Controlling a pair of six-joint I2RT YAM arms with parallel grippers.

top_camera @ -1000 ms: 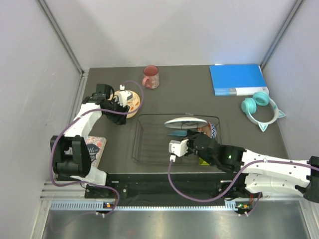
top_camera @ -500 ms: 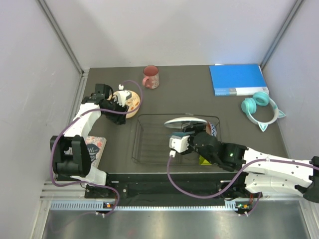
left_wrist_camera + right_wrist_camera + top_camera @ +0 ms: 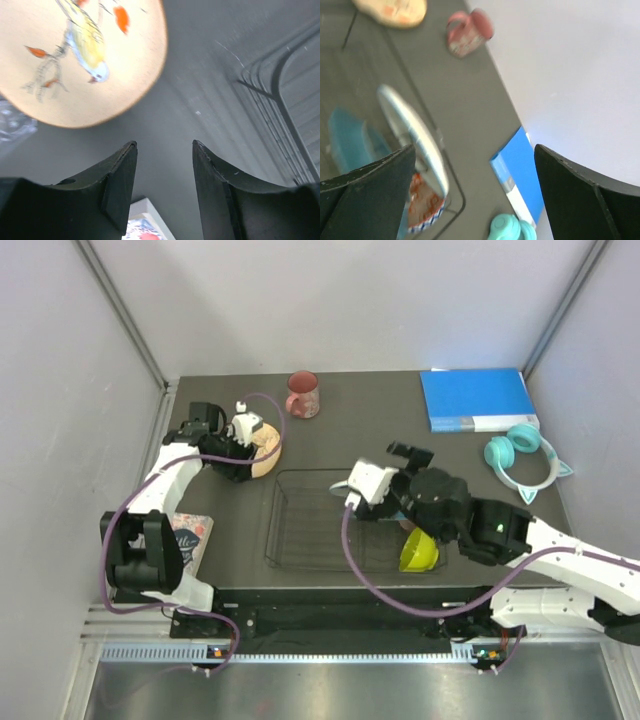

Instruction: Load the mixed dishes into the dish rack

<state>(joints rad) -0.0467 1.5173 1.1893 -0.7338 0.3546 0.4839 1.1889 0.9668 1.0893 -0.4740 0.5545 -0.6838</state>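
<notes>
From above, the rack sits by the table's near edge, about midway along it. The lime bowl lies in its near right corner, and a sliver of the white plate shows at its far side. The mug stands near the far edge. The cream plate lies just off the rack's far left corner, toward the left edge. The left gripper is just beside this plate, partly over its left rim; I cannot tell its opening from here. The right gripper hangs above the rack's far right corner. The binder lies in the far right corner, with the headphones just nearer along the right edge. In the left wrist view the fingers stand moderately apart over bare table with nothing between them. The cream plate lies ahead to the left, and the rack's rounded corner is on the right. In the right wrist view the claw is spread wide and holds nothing. Below it the white plate stands on edge in the rack. The teal plate and the patterned bowl are both on one side of it; the picture is blurred.
</notes>
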